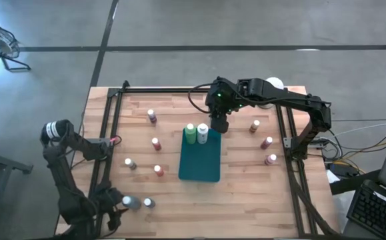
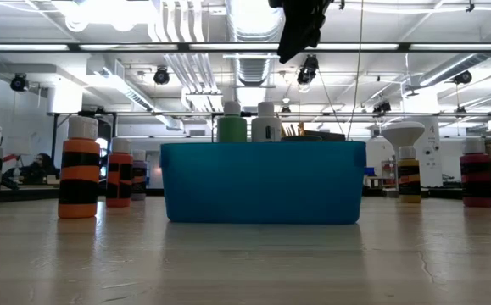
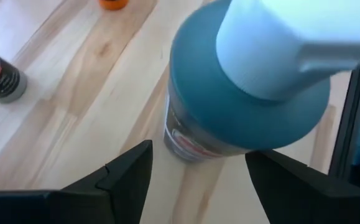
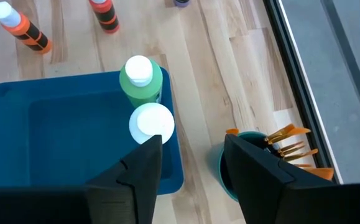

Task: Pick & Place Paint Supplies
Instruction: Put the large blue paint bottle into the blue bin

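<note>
Paint supplies: we count two bottles standing in the teal tray point(image 1: 200, 160), a light-green bottle point(image 1: 191, 133) and a white-capped bottle point(image 1: 203, 133), side by side at its far end.
Done so far: we judge the task barely begun; only those two are in the tray.
Left to do: nine or so small bottles stand loose on the wooden table point(image 1: 239, 190), six on the left half, three on the right. A cup of brushes point(image 4: 286, 144) sits just beside the tray's far right corner.
Right gripper point(image 1: 219, 124): it hangs above the tray's far right corner, next to the white-capped bottle, fingers apart, nothing between them.
Left gripper point(image 3: 195, 174): low at the near left corner, fingers spread wide beside a teal-shouldered bottle point(image 3: 242, 93), not clamping it as far as we can see.
Edges: that bottle stands near the table's front edge and a dark frame rail point(image 3: 347, 118).
Open room: most of the tray floor is bare; the table's near-right part gives us free travel.
</note>
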Available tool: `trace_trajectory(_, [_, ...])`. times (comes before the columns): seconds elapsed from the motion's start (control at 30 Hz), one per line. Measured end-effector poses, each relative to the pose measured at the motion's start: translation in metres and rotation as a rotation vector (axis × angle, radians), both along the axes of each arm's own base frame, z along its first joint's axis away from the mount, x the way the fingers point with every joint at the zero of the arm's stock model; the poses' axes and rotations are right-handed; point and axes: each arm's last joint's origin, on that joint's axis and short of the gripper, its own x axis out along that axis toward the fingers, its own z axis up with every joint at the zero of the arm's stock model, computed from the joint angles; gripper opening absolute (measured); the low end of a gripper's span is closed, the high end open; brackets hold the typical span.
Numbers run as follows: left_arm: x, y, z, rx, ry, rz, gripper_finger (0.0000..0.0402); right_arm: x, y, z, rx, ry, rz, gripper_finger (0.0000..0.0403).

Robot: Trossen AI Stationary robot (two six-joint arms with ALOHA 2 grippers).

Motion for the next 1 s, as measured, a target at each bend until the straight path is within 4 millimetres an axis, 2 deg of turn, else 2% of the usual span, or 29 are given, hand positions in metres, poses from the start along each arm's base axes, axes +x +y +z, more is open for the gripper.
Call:
trace_trajectory(0.2, [0.0,0.004,-0.014,0.004,-0.045,0.004,0.0262,0.0,0.0,0.0,-0.001,0.0,0.002,0.0182])
trace_trajectory(0.4, [0.002,0.008,-0.016,0.045,-0.151,0.013,0.0275,0.0,0.0,0.0,0.0,0.0,-0.001,0.0186])
trace_trajectory(0.63, [0.001,0.014,-0.03,0.055,-0.172,0.015,0.032,0.0,0.0,0.0,-0.001,0.0,0.002,0.0171])
trace_trajectory(1.0, [0.001,0.021,-0.04,0.087,-0.249,0.022,0.0326,0.0,0.0,0.0,-0.008,0.001,0.011,0.0148])
